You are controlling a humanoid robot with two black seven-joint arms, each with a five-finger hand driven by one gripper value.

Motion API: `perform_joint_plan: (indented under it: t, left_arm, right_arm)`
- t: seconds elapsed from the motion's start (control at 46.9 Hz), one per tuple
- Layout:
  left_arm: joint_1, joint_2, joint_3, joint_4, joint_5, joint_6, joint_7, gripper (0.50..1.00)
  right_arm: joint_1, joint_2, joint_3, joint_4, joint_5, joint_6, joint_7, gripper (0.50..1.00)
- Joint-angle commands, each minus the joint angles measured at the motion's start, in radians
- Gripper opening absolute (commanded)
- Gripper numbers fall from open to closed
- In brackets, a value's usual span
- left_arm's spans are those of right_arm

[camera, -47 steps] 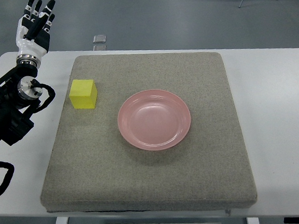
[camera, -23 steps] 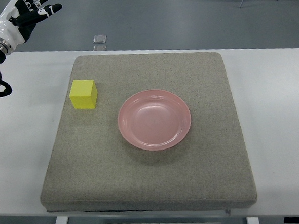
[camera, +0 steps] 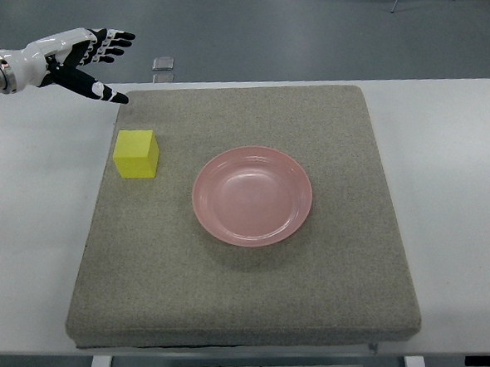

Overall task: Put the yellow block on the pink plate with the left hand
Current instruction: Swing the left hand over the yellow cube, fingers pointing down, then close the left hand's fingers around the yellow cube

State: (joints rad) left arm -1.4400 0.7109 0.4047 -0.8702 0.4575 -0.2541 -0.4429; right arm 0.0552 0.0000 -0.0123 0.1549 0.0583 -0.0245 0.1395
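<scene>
The left robot hand [camera: 78, 59] was held open and empty at far left, above the yellow block [camera: 136, 153], apparently readied for transfer to the pink plate [camera: 252, 196].

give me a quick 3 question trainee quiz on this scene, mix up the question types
1. True or false: the yellow block already lies on the pink plate.
2. The left hand is: A) grasping the block, B) open, holding nothing, up beyond the block, C) resting on the plate.
3. Fill in: block and plate both sit on a grey ____ on the white table.

Key: 1 false; 2 B; 3 mat.
</scene>
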Motion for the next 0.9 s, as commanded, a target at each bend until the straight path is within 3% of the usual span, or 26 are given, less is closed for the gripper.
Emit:
perform_joint_plan:
  t: [0.0, 0.213, 0.874]
  left_arm:
    - [-0.014, -0.002, -0.003, 0.0, 0.108, -0.013, 0.0, 0.99]
    - [-0.02, -0.011, -0.007, -0.006, 0.383, -0.019, -0.011, 0.99]
    - [-0.002, -0.03, -0.006, -0.035, 0.67, -0.016, -0.069, 0.988]
  right_arm:
    - [0.0, 0.0, 0.0, 0.0, 0.0, 0.0, 0.0, 0.924]
    - [0.0, 0.0, 0.0, 0.0, 0.0, 0.0, 0.0, 0.924]
    - [0.0, 0.0, 0.0, 0.0, 0.0, 0.0, 0.0, 0.924]
